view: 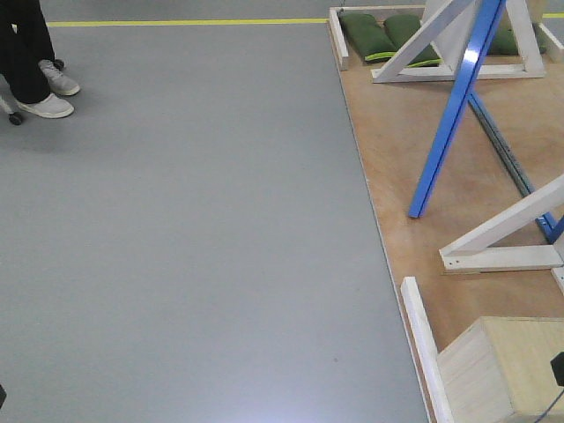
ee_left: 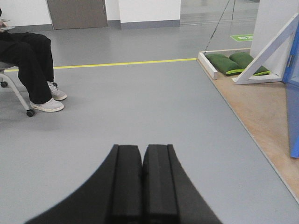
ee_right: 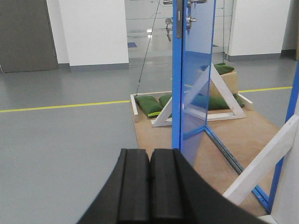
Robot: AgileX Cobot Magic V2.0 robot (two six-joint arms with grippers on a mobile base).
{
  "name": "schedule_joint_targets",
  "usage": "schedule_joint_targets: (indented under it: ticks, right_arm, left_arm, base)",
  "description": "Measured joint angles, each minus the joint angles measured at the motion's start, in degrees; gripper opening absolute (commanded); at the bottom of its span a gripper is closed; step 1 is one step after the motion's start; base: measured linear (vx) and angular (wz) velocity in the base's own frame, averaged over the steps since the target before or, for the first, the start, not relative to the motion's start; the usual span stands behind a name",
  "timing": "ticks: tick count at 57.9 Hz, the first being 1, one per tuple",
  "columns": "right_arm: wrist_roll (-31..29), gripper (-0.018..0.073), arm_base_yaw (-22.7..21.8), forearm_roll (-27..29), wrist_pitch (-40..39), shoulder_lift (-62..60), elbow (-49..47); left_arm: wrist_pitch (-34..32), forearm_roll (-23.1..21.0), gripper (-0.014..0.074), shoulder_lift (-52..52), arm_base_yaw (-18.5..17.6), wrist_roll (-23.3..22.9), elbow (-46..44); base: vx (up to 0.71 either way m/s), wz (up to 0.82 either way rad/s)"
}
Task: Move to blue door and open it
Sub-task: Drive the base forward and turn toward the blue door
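Note:
The blue door (ee_right: 191, 79) stands on a plywood platform (ee_right: 233, 135), ahead and to the right of my right gripper. It is swung partly open, its edge toward me, with a silver lever handle (ee_right: 167, 22) and a latch plate (ee_right: 179, 23) near the top. In the front view the door (view: 454, 110) shows as a slanted blue strip at the upper right. A sliver of the door (ee_left: 294, 98) shows at the right edge of the left wrist view. My left gripper (ee_left: 142, 154) and my right gripper (ee_right: 149, 156) are both shut and empty, well short of the door.
White wooden braces (view: 502, 233) and green sandbags (view: 379, 35) sit on the platform, which has a raised white edge (view: 421, 339). A wooden box (view: 502, 370) is at the near right. A seated person (ee_left: 32, 65) on a wheeled chair is at the far left. A yellow floor line (ee_left: 121, 63) crosses ahead.

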Motion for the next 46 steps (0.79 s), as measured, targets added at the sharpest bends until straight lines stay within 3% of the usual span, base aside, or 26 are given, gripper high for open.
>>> schedule_joint_targets:
  ticks: [46]
  right_arm:
    - [0.00,0.0012,0.00,0.00,0.00,0.00,0.00]
  left_arm:
    - [0.00,0.00,0.0073,0.00,0.00,0.00,0.00]
  base:
    - [0.35,0.04]
